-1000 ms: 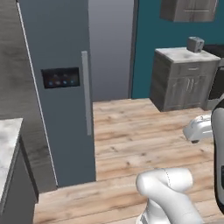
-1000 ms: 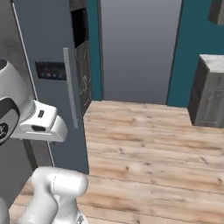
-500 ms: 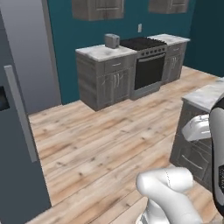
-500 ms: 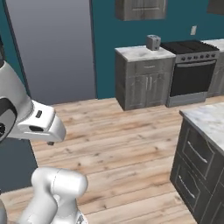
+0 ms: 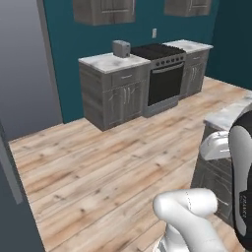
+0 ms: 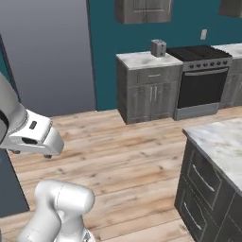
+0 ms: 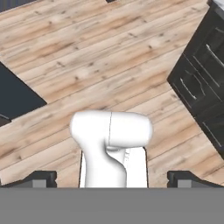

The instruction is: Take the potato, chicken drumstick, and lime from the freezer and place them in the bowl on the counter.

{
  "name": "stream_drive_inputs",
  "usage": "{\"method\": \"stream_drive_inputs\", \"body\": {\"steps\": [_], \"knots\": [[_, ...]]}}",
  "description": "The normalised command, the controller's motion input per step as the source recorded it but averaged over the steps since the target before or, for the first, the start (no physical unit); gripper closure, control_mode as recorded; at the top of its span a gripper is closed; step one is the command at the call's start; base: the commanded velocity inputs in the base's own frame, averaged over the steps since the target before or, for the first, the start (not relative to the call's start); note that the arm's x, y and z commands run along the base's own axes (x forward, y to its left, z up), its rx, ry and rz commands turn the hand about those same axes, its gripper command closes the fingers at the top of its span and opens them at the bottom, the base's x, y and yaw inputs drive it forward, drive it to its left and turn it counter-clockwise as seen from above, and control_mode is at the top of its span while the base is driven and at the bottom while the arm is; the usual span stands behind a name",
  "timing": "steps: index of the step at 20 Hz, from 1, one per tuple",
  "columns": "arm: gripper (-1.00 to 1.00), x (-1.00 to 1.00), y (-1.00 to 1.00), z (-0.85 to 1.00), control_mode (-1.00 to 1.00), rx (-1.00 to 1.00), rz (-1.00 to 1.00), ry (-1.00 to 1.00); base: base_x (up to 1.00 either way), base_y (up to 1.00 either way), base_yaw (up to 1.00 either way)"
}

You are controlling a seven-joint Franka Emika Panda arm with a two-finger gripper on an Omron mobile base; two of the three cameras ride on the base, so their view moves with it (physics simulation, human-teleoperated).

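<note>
The gripper (image 7: 112, 177) is closest to us. In the hand view its two dark tips poke up far apart, with nothing between them. It is wide open and holds nothing. It looks down at the wooden floor (image 7: 87, 65).

Near the robot on the right is one counter (image 6: 215, 142) with a white-grey marble top and dark drawers. In the hand view its dark cabinet front (image 7: 201, 83) sits at the right edge. I cannot see a bowl on the part of the top that shows.

On the left, close by, is a dark slate panel with a pale bar (image 5: 10, 172). I think this is the edge of the freezer (image 5: 17, 216), but so little shows that I cannot be sure. If so, the freezer lies to the left of the hand and the counter to the right, with the hand between them.

I count no potato, no drumstick and no lime here, so I cannot say where they are.

Far away, against the teal wall (image 6: 106, 56), stand two grey cabinets, the left one with one small toaster (image 6: 158, 47) on it, and one black stove (image 6: 203, 78). Wall cupboards (image 5: 103, 10) hang above.
</note>
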Motion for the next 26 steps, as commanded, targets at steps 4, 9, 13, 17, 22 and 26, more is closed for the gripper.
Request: {"method": "stream_drive_inputs", "body": {"steps": [4,9,13,17,22,26], "knots": [[-1.0,0.0,0.0,0.0,1.0,0.0,0.0,0.0,0.84,-0.54,0.12],[-1.0,0.0,0.0,0.0,1.0,0.0,0.0,0.0,0.87,-0.57,0.16],[-1.0,0.0,0.0,0.0,1.0,0.0,0.0,0.0,0.9,-0.53,0.2],[-1.0,0.0,0.0,0.0,1.0,0.0,0.0,0.0,0.98,-0.35,0.23],[-1.0,0.0,0.0,0.0,1.0,0.0,0.0,0.0,0.99,-0.09,0.31],[-1.0,0.0,0.0,0.0,1.0,0.0,0.0,0.0,1.0,0.0,0.42]]}}
